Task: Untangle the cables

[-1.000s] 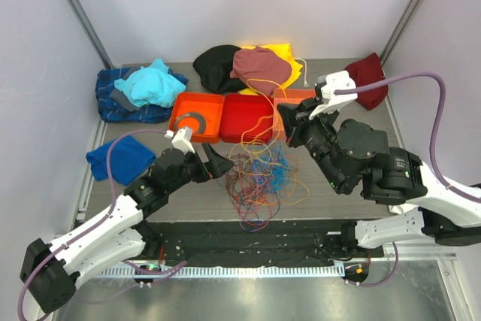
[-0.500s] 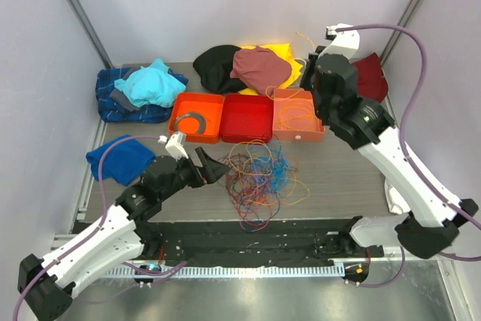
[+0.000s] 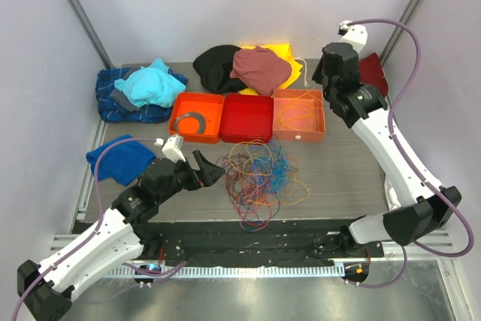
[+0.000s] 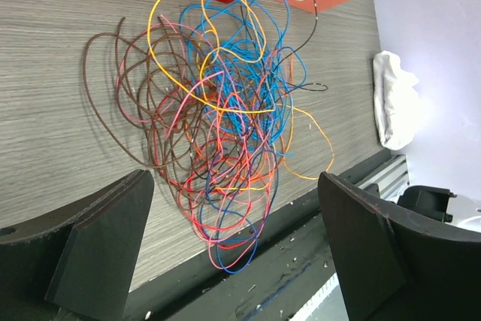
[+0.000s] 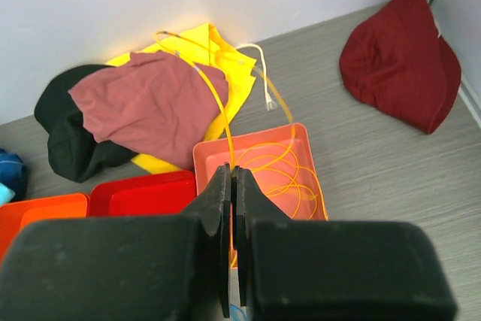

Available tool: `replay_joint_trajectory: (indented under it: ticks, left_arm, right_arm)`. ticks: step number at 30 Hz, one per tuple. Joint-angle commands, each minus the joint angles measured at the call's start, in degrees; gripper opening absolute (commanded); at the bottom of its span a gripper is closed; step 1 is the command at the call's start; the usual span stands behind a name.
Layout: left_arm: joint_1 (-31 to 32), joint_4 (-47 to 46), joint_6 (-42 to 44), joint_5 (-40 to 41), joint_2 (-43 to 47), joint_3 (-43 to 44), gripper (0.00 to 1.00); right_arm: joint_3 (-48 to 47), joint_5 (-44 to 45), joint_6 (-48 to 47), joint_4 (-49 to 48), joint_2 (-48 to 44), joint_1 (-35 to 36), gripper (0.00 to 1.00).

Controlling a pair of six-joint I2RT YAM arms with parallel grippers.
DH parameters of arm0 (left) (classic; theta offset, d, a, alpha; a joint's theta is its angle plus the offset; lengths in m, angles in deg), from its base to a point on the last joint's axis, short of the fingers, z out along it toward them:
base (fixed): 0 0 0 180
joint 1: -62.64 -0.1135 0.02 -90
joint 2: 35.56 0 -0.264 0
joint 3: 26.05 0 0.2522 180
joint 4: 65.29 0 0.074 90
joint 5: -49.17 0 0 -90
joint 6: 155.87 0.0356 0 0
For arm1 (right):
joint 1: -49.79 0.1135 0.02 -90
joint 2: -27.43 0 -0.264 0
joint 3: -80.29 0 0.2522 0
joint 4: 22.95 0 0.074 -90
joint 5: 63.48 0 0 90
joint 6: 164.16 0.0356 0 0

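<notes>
My left claw (image 3: 208, 168) hangs spread wide at lower centre, facing the tangled cables (image 3: 255, 178), ready, I judge, to pick a strand; upper right, my right claw (image 5: 234, 186) is pinched on a yellow cable (image 5: 214, 114), probably to lay it in the orange tray (image 3: 299, 137).

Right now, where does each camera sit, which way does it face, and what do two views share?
Top external: above and behind the arms, looking down on the table, tangle and trays; left arm and right arm show.
Left wrist: low over the table, facing the tangle between its open fingers.
Right wrist: high at the back right, facing down and backward at the orange tray and clothes; its fingers are shut on a yellow cable.
Shared: top and left wrist both show the tangle.
</notes>
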Motion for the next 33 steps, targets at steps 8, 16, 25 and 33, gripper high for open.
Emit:
replay_joint_trajectory:
  ticks: [8,16,25,33]
  left_arm:
    - [0.27,-0.34,1.23,1.05,-0.94,0.26,0.97]
    - [0.27,0.63,1.84,2.02,-1.12,0.35,0.97]
    - [0.27,-0.86,1.41,1.23,-2.96,-0.01,0.97]
    - [0.27,-1.3,1.49,1.75,-5.42,0.79,0.97]
  right_arm:
    - [12.54,-5.35,2.69,-12.25,3.11,-3.05,0.01]
    - [14.92,-5.97,3.65,-15.15,8.46,-3.84,0.01]
    - [15.36,-8.79,6.99,-14.29,17.43,-7.26,0.07]
    - [18.87,-8.61,9.63,-15.06,9.56,-6.48,0.59]
